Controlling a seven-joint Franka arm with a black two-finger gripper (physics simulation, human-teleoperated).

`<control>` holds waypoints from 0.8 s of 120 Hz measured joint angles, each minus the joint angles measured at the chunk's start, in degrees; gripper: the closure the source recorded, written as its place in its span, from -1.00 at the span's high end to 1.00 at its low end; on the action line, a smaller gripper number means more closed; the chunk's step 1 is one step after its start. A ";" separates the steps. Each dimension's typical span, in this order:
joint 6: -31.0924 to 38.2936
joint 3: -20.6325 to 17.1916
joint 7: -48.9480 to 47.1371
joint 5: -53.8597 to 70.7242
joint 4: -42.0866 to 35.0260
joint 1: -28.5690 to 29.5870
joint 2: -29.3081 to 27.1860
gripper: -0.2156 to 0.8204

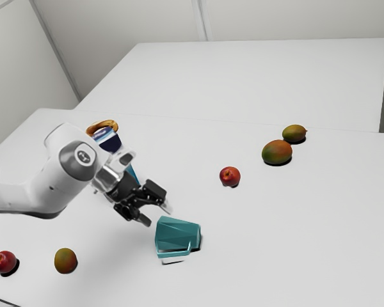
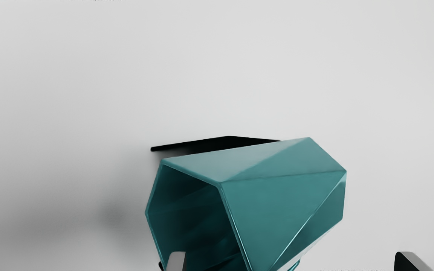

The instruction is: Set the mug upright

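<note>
The black gripper (image 1: pixel 157 213) hangs above the table, just to the exterior view's left of the teal faceted mug (image 1: pixel 177 234). The mug lies on its side on the table, its handle toward the exterior view's bottom. In the wrist view the fingers of the gripper (image 2: pixel 290 261) stand wide apart with nothing held. One fingertip overlaps the open mouth of the mug (image 2: pixel 281 199), while the other is out past its base end. The handle is mostly hidden there.
On the white table (image 1: pixel 243 268) a red apple (image 1: pixel 230 176) and two mangoes (image 1: pixel 277 152) lie beyond the mug. Another apple (image 1: pixel 4 261) and mango (image 1: pixel 65 260) are near the arm. Behind the hand are a dark blue object (image 1: pixel 107 139) and a banana (image 1: pixel 103 126).
</note>
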 joint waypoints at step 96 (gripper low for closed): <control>-1.22 0.00 31.28 -19.66 0.15 -0.55 7.49 0.58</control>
